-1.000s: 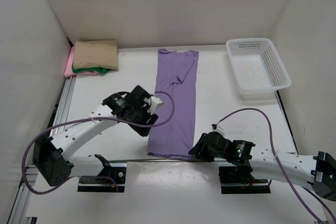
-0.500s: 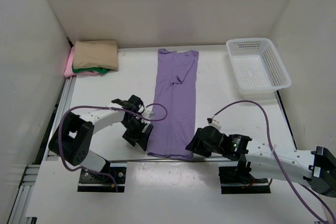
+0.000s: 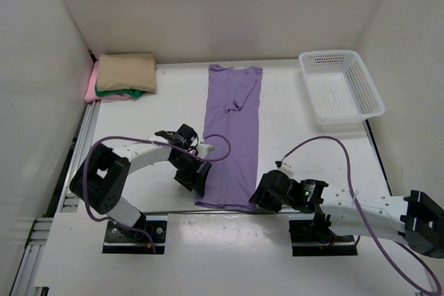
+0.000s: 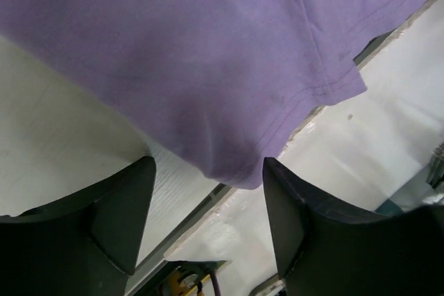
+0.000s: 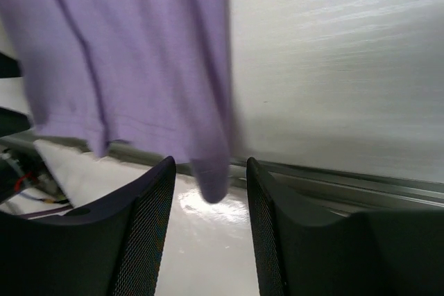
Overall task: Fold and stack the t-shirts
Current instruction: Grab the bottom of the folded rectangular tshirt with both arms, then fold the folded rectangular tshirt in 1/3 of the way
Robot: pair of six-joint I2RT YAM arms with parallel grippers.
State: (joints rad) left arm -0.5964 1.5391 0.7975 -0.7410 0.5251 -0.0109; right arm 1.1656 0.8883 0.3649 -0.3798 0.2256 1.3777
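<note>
Lavender shirt [image 3: 232, 126] lies flat as a long strip down the middle of the table [image 3: 298, 143], collar toward the top of the frame and hem at the bottom edge. The other three shirts (tan over green and pink) sit folded in a stack [image 3: 123, 75] at the upper left. The left gripper [image 3: 197, 179] and right gripper [image 3: 259, 195] each straddle a hem corner with jaws apart, nothing clamped. The step in hand looks like taking the hem for the end-to-end fold. Next, both need to close on their corners and carry the hem evenly up toward the collar.
</note>
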